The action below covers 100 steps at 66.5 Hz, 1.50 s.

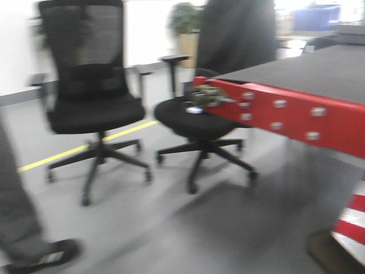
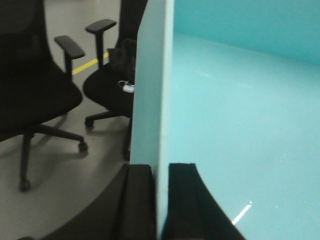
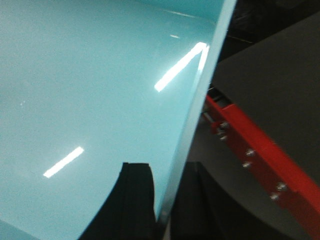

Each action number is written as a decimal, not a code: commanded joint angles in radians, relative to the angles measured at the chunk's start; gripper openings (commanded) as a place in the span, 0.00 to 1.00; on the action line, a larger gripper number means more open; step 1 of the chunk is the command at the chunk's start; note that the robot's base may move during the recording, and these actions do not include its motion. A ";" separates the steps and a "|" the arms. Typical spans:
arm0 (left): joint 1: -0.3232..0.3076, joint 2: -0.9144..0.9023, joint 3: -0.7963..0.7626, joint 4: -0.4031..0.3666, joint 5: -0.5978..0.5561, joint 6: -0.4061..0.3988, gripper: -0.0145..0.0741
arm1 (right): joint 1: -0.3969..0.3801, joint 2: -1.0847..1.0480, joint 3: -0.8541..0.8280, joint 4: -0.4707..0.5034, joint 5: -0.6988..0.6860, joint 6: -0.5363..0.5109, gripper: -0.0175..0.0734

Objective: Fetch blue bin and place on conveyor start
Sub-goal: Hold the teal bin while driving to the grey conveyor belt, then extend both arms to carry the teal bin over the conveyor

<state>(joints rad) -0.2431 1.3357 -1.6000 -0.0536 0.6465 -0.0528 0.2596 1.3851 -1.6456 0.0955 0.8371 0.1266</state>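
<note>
The light aqua-blue bin (image 2: 240,125) fills both wrist views and is out of the front view. My left gripper (image 2: 161,200) is shut on its left wall, one finger outside and one inside. My right gripper (image 3: 165,200) is shut on its right wall (image 3: 100,100) in the same way. The conveyor start (image 1: 319,71) is a dark-grey belt with a red bolted strip (image 1: 296,114) along its near edge, at the right of the front view. In the right wrist view the belt (image 3: 280,85) lies to the right of the bin, below and beyond it.
Two black office chairs (image 1: 94,103) (image 1: 197,123) stand on the grey floor left of the conveyor; the nearer seat holds small objects. A yellow floor line (image 1: 85,147) runs behind them. A person's leg and shoe (image 1: 34,251) are at the bottom left. A red-white striped post (image 1: 351,222) stands at the lower right.
</note>
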 commanded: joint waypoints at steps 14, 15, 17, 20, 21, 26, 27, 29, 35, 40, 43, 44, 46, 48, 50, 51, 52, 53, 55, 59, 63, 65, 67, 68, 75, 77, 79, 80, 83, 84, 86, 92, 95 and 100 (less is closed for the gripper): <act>0.001 -0.011 -0.009 -0.020 -0.062 -0.008 0.04 | -0.005 -0.009 -0.010 -0.015 -0.059 -0.030 0.03; 0.001 -0.011 -0.009 -0.020 -0.062 -0.008 0.04 | -0.005 -0.009 -0.010 -0.015 -0.059 -0.030 0.03; 0.001 -0.011 -0.009 -0.020 -0.062 -0.008 0.04 | -0.005 -0.009 -0.010 -0.015 -0.059 -0.030 0.03; 0.001 -0.011 -0.009 -0.020 -0.062 -0.008 0.04 | -0.005 -0.009 -0.010 -0.015 -0.059 -0.030 0.03; 0.001 -0.011 -0.009 -0.020 -0.062 -0.008 0.04 | -0.005 -0.009 -0.010 -0.015 -0.059 -0.030 0.03; 0.001 -0.011 -0.009 -0.018 -0.062 -0.008 0.04 | -0.005 -0.009 -0.010 -0.015 -0.059 -0.030 0.03; 0.001 -0.011 -0.009 -0.018 -0.062 -0.008 0.04 | -0.005 -0.009 -0.010 -0.015 -0.059 -0.030 0.03; 0.001 -0.011 -0.009 -0.018 -0.062 -0.008 0.04 | -0.005 -0.009 -0.010 -0.015 -0.059 -0.030 0.03; 0.001 -0.011 -0.009 -0.018 -0.062 -0.008 0.04 | -0.005 -0.009 -0.010 -0.015 -0.059 -0.030 0.03; 0.001 -0.011 -0.009 -0.018 -0.062 -0.008 0.04 | -0.005 -0.009 -0.010 -0.015 -0.059 -0.030 0.03; 0.001 -0.011 -0.009 -0.015 -0.062 -0.008 0.04 | -0.005 -0.009 -0.010 -0.015 -0.059 -0.030 0.03; 0.001 -0.011 -0.009 -0.015 -0.062 -0.008 0.04 | -0.005 -0.009 -0.010 -0.015 -0.059 -0.030 0.03; 0.001 -0.011 -0.009 -0.015 -0.062 -0.008 0.04 | -0.005 -0.009 -0.010 -0.015 -0.059 -0.030 0.03; 0.001 -0.011 -0.009 -0.015 -0.062 -0.008 0.04 | -0.005 -0.009 -0.010 -0.015 -0.059 -0.030 0.03; 0.001 -0.011 -0.009 -0.015 -0.062 -0.008 0.04 | -0.005 -0.009 -0.010 -0.015 -0.059 -0.030 0.03; 0.001 -0.011 -0.009 -0.015 -0.062 -0.008 0.04 | -0.005 -0.009 -0.010 -0.015 -0.059 -0.030 0.03; 0.001 -0.011 -0.009 -0.015 -0.062 -0.008 0.04 | -0.005 -0.009 -0.010 -0.015 -0.059 -0.030 0.03; 0.001 -0.011 -0.009 -0.015 -0.062 -0.008 0.04 | -0.005 -0.009 -0.010 -0.015 -0.059 -0.030 0.03; 0.001 -0.011 -0.009 -0.015 -0.062 -0.008 0.04 | -0.005 -0.009 -0.010 -0.015 -0.059 -0.030 0.03; 0.001 -0.011 -0.009 -0.015 -0.062 -0.008 0.04 | -0.005 -0.009 -0.010 -0.015 -0.059 -0.030 0.03; 0.001 -0.011 -0.009 -0.015 -0.062 -0.008 0.04 | -0.005 -0.009 -0.010 -0.015 -0.059 -0.030 0.03; 0.001 -0.011 -0.009 -0.015 -0.062 -0.008 0.04 | -0.005 -0.009 -0.010 -0.015 -0.059 -0.030 0.03; 0.001 -0.011 -0.009 -0.015 -0.062 -0.008 0.04 | -0.005 -0.009 -0.010 -0.015 -0.059 -0.030 0.03; 0.001 -0.011 -0.009 -0.015 -0.062 -0.008 0.04 | -0.005 -0.009 -0.010 -0.015 -0.059 -0.030 0.03; 0.001 -0.011 -0.009 -0.015 -0.062 -0.008 0.04 | -0.005 -0.009 -0.010 -0.015 -0.059 -0.030 0.03; 0.001 -0.011 -0.009 -0.015 -0.062 -0.008 0.04 | -0.005 -0.009 -0.010 -0.015 -0.059 -0.030 0.03; 0.001 -0.011 -0.009 -0.015 -0.062 -0.008 0.04 | -0.005 -0.009 -0.010 -0.015 -0.059 -0.030 0.03; 0.001 -0.011 -0.009 -0.015 -0.062 -0.008 0.04 | -0.005 -0.009 -0.010 -0.015 -0.059 -0.030 0.03; 0.001 -0.011 -0.009 -0.015 -0.062 -0.008 0.04 | -0.005 -0.009 -0.010 -0.015 -0.059 -0.030 0.03; 0.001 -0.011 -0.009 -0.015 -0.062 -0.008 0.04 | -0.005 -0.009 -0.010 -0.015 -0.059 -0.030 0.03; 0.001 -0.011 -0.009 -0.015 -0.062 -0.008 0.04 | -0.005 -0.009 -0.010 -0.015 -0.059 -0.030 0.03; 0.001 -0.011 -0.009 -0.015 -0.062 -0.008 0.04 | -0.005 -0.009 -0.010 -0.015 -0.059 -0.030 0.03; 0.001 -0.011 -0.009 -0.015 -0.062 -0.008 0.04 | -0.005 -0.009 -0.010 -0.015 -0.059 -0.030 0.03; 0.001 -0.011 -0.009 -0.015 -0.062 -0.008 0.04 | -0.005 -0.009 -0.010 -0.015 -0.059 -0.030 0.03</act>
<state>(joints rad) -0.2431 1.3357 -1.6000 -0.0511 0.6451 -0.0528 0.2561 1.3851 -1.6456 0.0892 0.8235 0.1248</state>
